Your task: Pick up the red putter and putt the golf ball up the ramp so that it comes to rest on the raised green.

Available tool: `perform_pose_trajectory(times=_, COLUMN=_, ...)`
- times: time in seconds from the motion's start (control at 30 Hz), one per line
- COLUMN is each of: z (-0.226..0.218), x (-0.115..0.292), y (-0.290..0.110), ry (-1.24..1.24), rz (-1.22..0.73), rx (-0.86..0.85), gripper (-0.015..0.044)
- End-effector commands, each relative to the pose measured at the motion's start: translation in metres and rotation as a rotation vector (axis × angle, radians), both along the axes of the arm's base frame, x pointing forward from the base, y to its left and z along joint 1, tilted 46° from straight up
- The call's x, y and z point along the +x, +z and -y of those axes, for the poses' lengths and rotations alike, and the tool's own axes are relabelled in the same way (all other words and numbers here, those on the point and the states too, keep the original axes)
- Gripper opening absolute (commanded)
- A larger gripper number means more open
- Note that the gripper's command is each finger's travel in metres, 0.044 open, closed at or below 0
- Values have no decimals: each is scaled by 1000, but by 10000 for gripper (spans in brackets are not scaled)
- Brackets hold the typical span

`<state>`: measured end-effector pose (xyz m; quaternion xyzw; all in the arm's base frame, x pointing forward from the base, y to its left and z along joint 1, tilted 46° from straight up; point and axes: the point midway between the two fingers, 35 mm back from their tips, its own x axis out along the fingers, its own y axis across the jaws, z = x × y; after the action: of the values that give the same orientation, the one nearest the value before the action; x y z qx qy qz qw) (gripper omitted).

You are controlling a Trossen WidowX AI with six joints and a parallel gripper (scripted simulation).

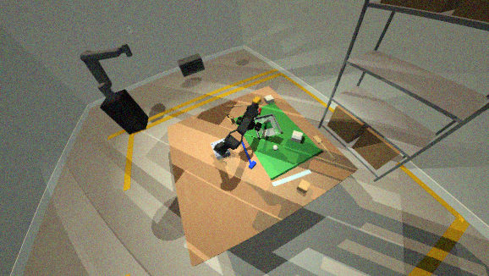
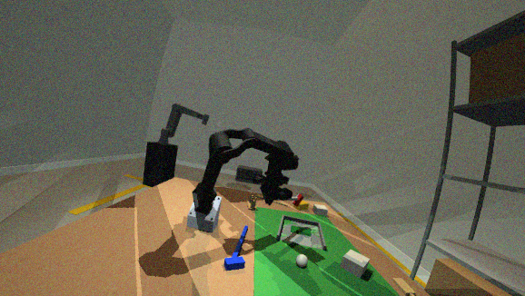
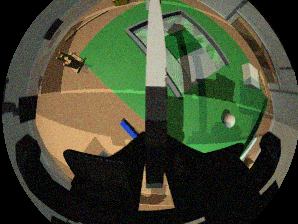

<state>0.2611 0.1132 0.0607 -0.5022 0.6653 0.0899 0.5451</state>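
The tool [image 2: 273, 196] is clenched on the red putter [image 3: 154, 43] near its grip end, so the shaft reaches out over the green mat [image 2: 291, 272] while the golf ball [image 2: 302, 260] waits below the ramp [image 2: 302, 237].

I count one red putter [image 3: 154, 43], one blue hammer [image 2: 237, 251]. One white golf ball [image 2: 302, 260]. One green mat [image 2: 291, 277] with one grey-framed raised green [image 2: 302, 232] on it. Two pale blocks, one on the mat [image 2: 354, 262], one at the far end [image 2: 320, 209]. One yellow block [image 2: 303, 205]. One tan cube [image 1: 303, 185]. One pale flat strip [image 1: 291, 178]. Two arms: mine [image 2: 236, 145] and a second one on a black box [image 2: 160, 163]. One shelf rack [image 2: 450, 136].
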Motion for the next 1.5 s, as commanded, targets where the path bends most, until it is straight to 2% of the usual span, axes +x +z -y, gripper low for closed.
perform_pose_trajectory(times=0.0, z=17, x=0, y=19, ry=-87, rz=76, rx=-4, gripper=0)
perform_pose_trajectory(times=0.43, z=82, x=-14, y=76, ry=-403, rz=332, rx=-28, gripper=0)
perform_pose_trajectory(times=0.9, z=146, x=-50, y=125, ry=-728, rz=617, rx=-66, gripper=0)
perform_pose_trajectory(times=1.13, z=151, x=-52, y=125, ry=-743, rz=631, rx=-67, gripper=0)
perform_pose_trajectory(times=1.47, z=176, x=-49, y=100, ry=-743, rz=633, rx=-69, gripper=0)
